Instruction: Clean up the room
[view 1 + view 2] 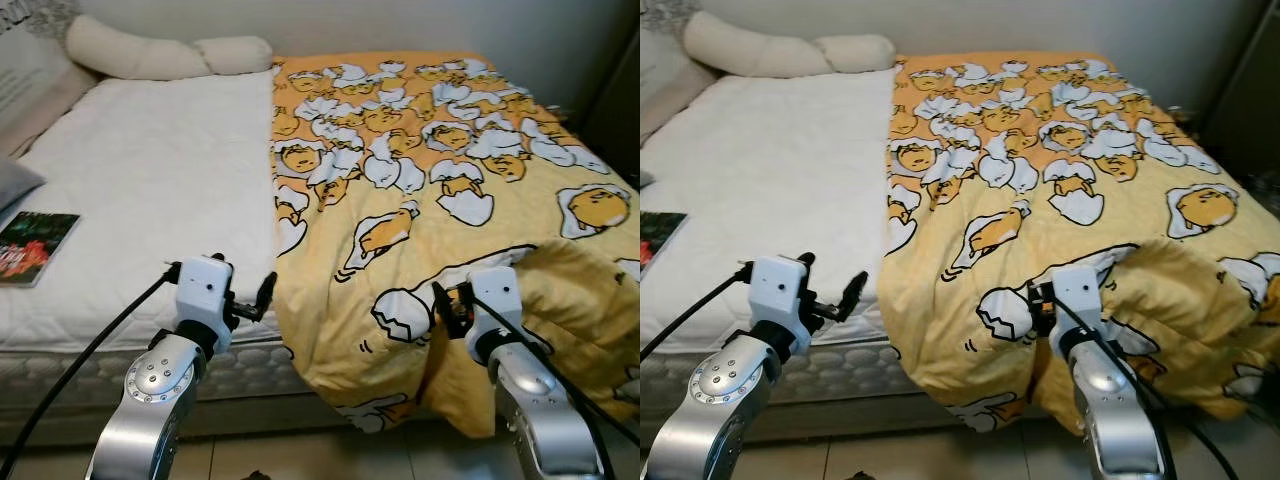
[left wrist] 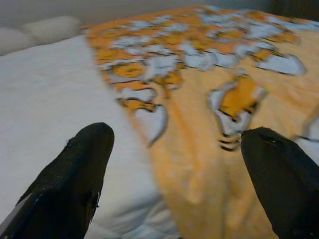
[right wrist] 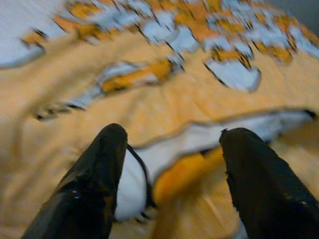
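Note:
A yellow blanket [image 1: 420, 170] printed with egg characters covers the right half of the bed and hangs over its foot edge, with a bunched fold at the near right corner [image 1: 590, 300]. My left gripper [image 1: 262, 295] is open at the foot edge, just left of the blanket's hanging edge. In the left wrist view its fingers [image 2: 84, 164] stand wide apart, with the blanket's edge [image 2: 199, 164] and the white mattress [image 2: 45, 99] ahead. My right gripper [image 1: 445, 305] is open over the draped blanket near the fold. The right wrist view has its fingers [image 3: 99, 169] spread just above the cloth [image 3: 169, 104].
The white mattress [image 1: 150, 180] is bare on the left half. A book [image 1: 30, 247] lies at its left edge beside a grey pillow [image 1: 15, 185]. Cream pillows [image 1: 150, 55] lie at the head. Dark furniture [image 1: 615, 100] stands at the right. Tiled floor [image 1: 300, 455] lies below.

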`<state>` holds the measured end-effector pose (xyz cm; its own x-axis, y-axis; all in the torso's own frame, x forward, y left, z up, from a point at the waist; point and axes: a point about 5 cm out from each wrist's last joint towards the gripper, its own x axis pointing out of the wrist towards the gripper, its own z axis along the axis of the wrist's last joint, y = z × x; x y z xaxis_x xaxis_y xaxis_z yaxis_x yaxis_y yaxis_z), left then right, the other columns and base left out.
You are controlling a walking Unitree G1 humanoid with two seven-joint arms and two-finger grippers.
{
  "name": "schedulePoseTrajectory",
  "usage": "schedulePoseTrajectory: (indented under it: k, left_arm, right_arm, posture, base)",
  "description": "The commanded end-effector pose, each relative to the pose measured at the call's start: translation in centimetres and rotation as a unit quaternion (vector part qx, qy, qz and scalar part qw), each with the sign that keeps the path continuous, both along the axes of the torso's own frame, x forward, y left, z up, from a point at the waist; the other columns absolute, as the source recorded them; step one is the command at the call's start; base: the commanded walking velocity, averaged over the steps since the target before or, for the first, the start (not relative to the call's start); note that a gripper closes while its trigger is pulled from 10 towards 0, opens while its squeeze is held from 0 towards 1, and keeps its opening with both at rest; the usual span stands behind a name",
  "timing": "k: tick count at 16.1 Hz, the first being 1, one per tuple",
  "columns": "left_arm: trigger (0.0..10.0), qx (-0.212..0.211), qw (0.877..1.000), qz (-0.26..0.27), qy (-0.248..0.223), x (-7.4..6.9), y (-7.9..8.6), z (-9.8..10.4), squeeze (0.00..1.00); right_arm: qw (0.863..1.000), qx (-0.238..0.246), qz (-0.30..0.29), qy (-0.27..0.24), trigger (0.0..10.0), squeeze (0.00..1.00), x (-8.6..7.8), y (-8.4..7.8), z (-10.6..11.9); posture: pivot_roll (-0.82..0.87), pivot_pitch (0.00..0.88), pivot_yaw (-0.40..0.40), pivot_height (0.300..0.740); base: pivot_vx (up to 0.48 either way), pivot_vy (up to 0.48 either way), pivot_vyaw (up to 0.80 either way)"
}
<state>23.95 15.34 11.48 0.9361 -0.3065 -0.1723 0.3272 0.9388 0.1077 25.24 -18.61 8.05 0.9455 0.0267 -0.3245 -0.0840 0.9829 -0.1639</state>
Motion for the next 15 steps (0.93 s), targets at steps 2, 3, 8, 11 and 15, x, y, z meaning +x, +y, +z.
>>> schedulePoseTrajectory:
  k: [2, 3, 8, 11, 15]
  left_arm:
    - [10.0, -0.004, 0.999, -0.048, -0.001, 0.1, -1.2, 0.4, 0.00]
    - [10.0, -0.007, 0.997, -0.083, 0.003, 0.1, -1.7, 0.5, 0.00]
    - [10.0, -0.009, 0.974, -0.227, 0.008, 0.2, -3.7, 1.9, 0.00]
    - [10.0, -0.011, 0.955, -0.295, 0.027, -0.6, -4.3, 2.7, 0.00]
    - [10.0, -0.006, 0.945, -0.324, 0.039, -2.3, -4.0, 3.9, 0.00]
  right_arm:
    - [0.999, -0.008, -0.024, 0.023, 10.0, 1.00, 0.6, -1.5, -0.7]
    - [0.998, -0.015, -0.036, 0.045, 10.0, 1.00, 1.3, -2.4, -1.5]
    - [0.994, 0.031, -0.061, 0.087, 10.0, 1.00, 4.1, -6.3, -4.0]
    - [0.993, 0.026, -0.060, 0.094, 10.0, 1.00, 5.0, -8.5, -3.5]
    - [0.994, -0.012, -0.007, 0.107, 10.0, 1.00, 5.6, -10.0, -2.9]
  posture:
    - [-0.03, 0.000, 0.029, 0.740]
    - [-0.03, 0.000, 0.025, 0.740]
    - [0.00, 0.001, 0.054, 0.740]
    - [0.03, 0.106, 0.085, 0.740]
    - [0.09, 0.224, 0.116, 0.740]
  base:
    - [0.000, 0.000, 0.00]
    - [0.000, 0.000, 0.00]
    - [0.000, 0.000, 0.00]
    - [0.000, 0.000, 0.00]
    - [0.000, 0.000, 0.00]
